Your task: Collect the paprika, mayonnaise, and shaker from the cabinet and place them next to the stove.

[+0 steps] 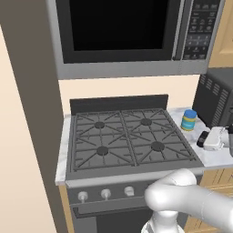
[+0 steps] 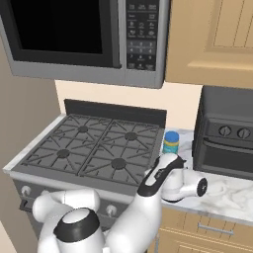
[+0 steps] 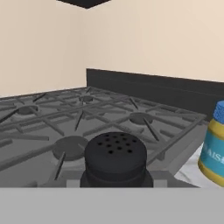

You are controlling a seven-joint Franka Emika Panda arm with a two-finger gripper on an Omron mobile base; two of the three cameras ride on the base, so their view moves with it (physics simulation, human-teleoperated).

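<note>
The black shaker (image 3: pixel 116 157) sits close at the bottom of the hand view, upright, its perforated top showing. My gripper (image 1: pixel 203 139) hovers low over the marble counter (image 1: pixel 218 157) just right of the stove (image 1: pixel 127 136), pointing left, shut on the shaker. The mayonnaise (image 1: pixel 189 119) stands upright on the counter by the stove's back right corner, behind the gripper. It also shows as a blue-lidded jar (image 2: pixel 171 142) in the right base view, and the mayonnaise (image 3: pixel 214 142) is at the right edge of the hand view. The paprika is out of view.
A black toaster oven (image 2: pixel 227 133) stands on the counter to the right of the mayonnaise. A microwave (image 1: pixel 127 32) hangs over the stove. A light wood wall cabinet front (image 2: pixel 217 39) is above the toaster oven. A tall wall panel (image 1: pixel 32 113) borders the stove's left.
</note>
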